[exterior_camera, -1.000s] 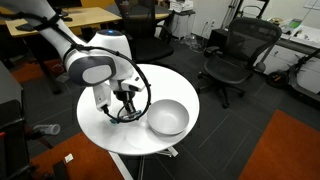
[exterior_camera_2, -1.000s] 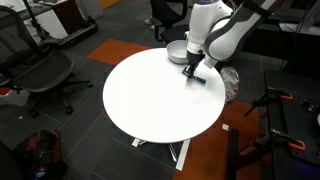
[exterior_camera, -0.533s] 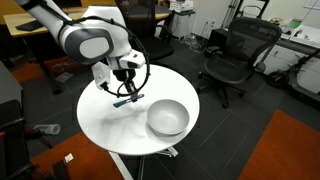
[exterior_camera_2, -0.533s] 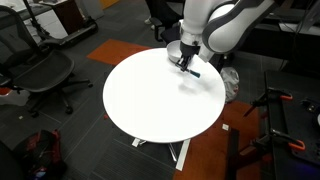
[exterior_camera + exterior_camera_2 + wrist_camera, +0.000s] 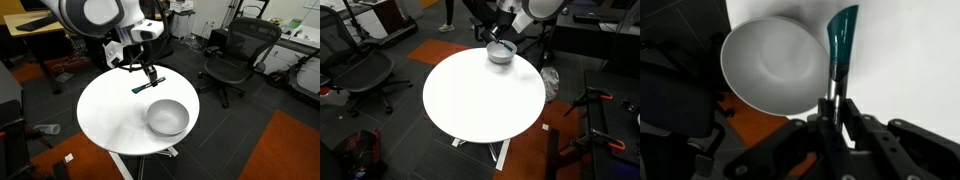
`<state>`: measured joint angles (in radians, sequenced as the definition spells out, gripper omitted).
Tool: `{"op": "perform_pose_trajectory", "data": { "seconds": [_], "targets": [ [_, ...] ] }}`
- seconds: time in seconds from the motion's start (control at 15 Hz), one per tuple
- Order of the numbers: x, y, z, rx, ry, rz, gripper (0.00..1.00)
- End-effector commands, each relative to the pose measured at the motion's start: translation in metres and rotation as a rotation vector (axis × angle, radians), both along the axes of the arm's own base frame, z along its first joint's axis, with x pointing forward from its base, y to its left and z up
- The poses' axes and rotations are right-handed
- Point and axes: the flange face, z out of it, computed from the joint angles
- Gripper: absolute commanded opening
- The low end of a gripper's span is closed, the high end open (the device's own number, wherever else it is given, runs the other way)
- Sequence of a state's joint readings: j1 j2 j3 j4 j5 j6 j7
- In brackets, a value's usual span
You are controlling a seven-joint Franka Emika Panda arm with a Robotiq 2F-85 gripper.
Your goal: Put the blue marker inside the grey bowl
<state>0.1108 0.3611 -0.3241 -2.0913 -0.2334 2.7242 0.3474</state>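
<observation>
The blue marker (image 5: 841,45) you are holding is a thin, smooth stick, glossy teal at its ends and silver and black in the middle. In the wrist view it points straight away from the gripper (image 5: 836,108), whose jaws are closed narrowly on its middle. The teal tip lies just beside the rim of the grey bowl (image 5: 770,65), over the white tabletop rather than over the hollow.

The bowl is round, fairly deep and light grey, with a smooth matte inside that shades softly towards the bottom. In an exterior view the marker (image 5: 143,87) hangs roughly level in the air below the gripper (image 5: 150,74), clear of the round white table (image 5: 105,120), and the bowl (image 5: 167,118) stands on the table nearby, with nothing in it. In an exterior view the bowl (image 5: 501,53) sits near the table's (image 5: 480,100) far edge; the teal marker is visible there, held just above the bowl.
</observation>
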Motion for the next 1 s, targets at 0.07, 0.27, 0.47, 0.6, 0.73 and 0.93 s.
{"op": "perform_pose_trajectory", "data": {
  "seconds": [0.07,0.27,0.47,0.6,0.73,0.93],
  "targets": [
    [0.019,-0.027,0.026,-0.032,0.001,-0.086,0.05],
    [0.028,-0.046,0.026,-0.023,0.031,-0.12,0.05],
    [0.032,-0.065,0.017,-0.009,0.088,-0.164,0.05],
    [0.035,-0.075,0.01,0.005,0.124,-0.189,0.05],
    [0.039,-0.084,0.001,0.019,0.149,-0.21,0.05],
    [0.045,-0.095,-0.013,0.041,0.156,-0.232,0.05]
  ]
}}
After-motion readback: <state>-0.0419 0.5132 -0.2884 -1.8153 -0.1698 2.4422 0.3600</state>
